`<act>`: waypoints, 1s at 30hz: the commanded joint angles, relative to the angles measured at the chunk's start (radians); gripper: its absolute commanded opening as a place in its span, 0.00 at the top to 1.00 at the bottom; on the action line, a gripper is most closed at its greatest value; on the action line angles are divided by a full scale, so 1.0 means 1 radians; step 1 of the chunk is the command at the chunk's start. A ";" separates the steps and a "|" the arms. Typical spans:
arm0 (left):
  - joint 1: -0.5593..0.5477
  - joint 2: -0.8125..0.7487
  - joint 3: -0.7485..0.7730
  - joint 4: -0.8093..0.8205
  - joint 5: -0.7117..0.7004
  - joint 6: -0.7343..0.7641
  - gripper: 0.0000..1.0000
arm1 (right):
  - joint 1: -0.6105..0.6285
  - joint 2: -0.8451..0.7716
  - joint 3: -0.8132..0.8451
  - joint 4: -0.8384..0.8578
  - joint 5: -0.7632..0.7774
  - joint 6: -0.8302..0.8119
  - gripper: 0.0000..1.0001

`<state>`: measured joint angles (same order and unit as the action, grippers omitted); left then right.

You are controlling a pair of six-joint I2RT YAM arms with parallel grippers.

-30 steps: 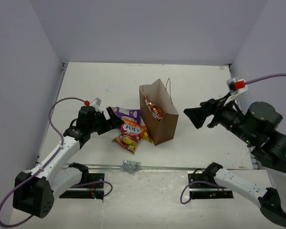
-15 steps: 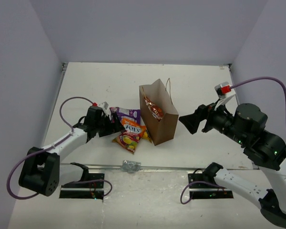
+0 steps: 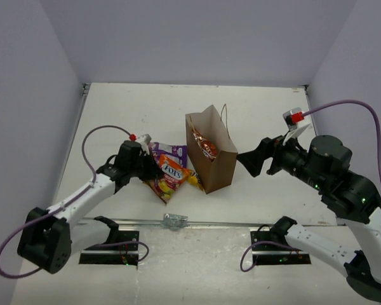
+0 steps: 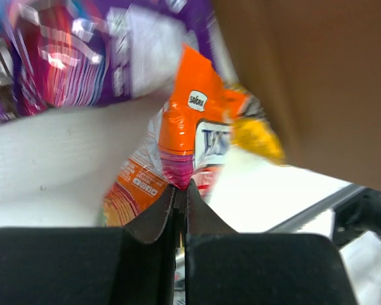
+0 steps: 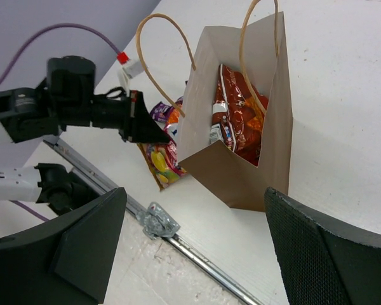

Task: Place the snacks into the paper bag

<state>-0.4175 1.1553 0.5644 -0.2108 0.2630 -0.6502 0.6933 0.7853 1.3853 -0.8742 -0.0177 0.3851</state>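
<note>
Showed the left gripper [image 4: 180,190] with its jaws pressed together, pinching the pink end seam of the orange candy bag [image 4: 192,121] printed "FOX'S". Placed that packet just to the left of the paper bag [image 3: 221,166], near its front left corner, with a purple wrapper [image 4: 130,190] partly under it. Caught the purple wrappers [image 3: 173,152] a little farther back, also left of the paper bag and touching the candy bag's far edge. Found the yellow piece [image 3: 193,180] wedged between the candy bag and the paper bag's left wall, right at the bag's foot. Showed the left arm [image 3: 89,194] stretching toward the paper bag from the left, with a purple cable [image 3: 95,136] looping over it. Showed the right gripper [image 3: 246,162] with its jaws spread wide and nothing between them, its dark fingers [image 5: 82,248] framing the wrist view. Held it just to the right of the paper bag, level with the bag's right wall; could not tell whether touching or barely apart. Showed the paper bag upright on the white table [image 3: 146,108], mouth open, both string handles [image 5: 157,60] arching above the rim. Revealed the red-and-silver bag [image 5: 238,117] already inside the paper bag, standing on end and leaning against the wall. Included a metal rail [image 3: 174,221] along the table edge in front of the paper bag.
</note>
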 commanded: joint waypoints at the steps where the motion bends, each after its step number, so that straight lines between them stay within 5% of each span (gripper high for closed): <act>1: -0.003 -0.185 0.205 -0.175 -0.068 0.014 1.00 | 0.003 0.008 -0.005 0.040 0.002 0.008 0.08; 7: -0.009 -0.266 0.520 -0.260 0.004 0.035 1.00 | 0.002 0.014 -0.014 0.052 0.009 0.014 0.08; 15: -0.014 -0.270 0.672 0.087 -0.064 0.076 1.00 | 0.000 0.025 -0.006 0.055 0.016 0.015 0.08; 24: -0.014 -0.134 0.698 0.696 0.422 0.136 1.00 | 0.000 0.032 0.006 0.053 0.034 0.006 0.08; 30: -0.014 0.085 0.888 0.775 0.639 0.116 1.00 | 0.000 0.029 0.017 0.052 0.028 0.006 0.08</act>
<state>-0.4282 1.1824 1.3338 0.3813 0.7265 -0.5377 0.6933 0.8116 1.3739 -0.8524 -0.0082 0.3923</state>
